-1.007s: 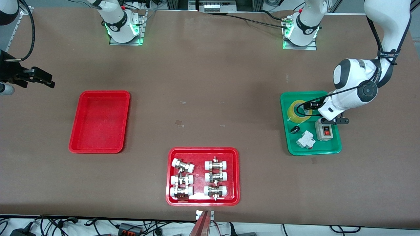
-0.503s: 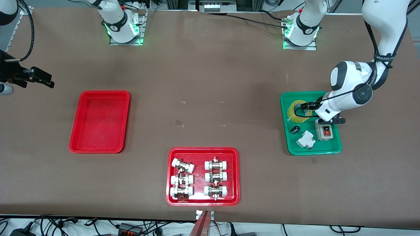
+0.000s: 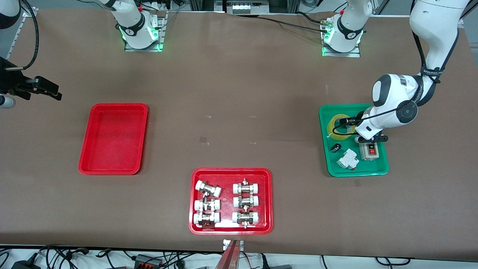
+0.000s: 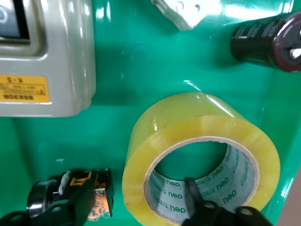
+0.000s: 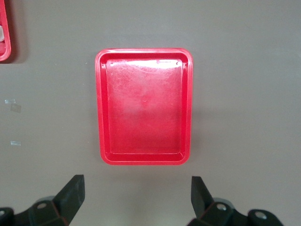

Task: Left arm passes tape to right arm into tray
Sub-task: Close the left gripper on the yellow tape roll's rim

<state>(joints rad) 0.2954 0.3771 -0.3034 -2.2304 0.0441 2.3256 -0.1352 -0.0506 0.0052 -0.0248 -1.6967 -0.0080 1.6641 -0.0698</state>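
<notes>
The tape [image 3: 333, 129] is a yellow translucent roll lying flat in the green tray [image 3: 373, 171] at the left arm's end of the table. My left gripper [image 3: 346, 126] is down on it. In the left wrist view the left gripper [image 4: 139, 195] is open and straddles the wall of the tape [image 4: 202, 122]: one finger [image 4: 195, 195] is inside the hole, the other [image 4: 83, 200] is outside with a gap to the roll. The plain red tray [image 3: 112, 138] lies at the right arm's end. My right gripper [image 3: 50, 90] waits open in the air beside it, with the tray [image 5: 143, 106] in its view.
The green tray also holds a grey switch box [image 3: 369, 149], a black cylinder [image 3: 336, 148] and a white breaker [image 3: 347, 160], all close to the tape. A small black and orange part [image 4: 96, 202] lies beside the outer finger. A red tray of fittings [image 3: 231, 172] sits nearest the front camera.
The left arm's wrist has shifted over the tape and come lower onto it. The right arm has not moved.
</notes>
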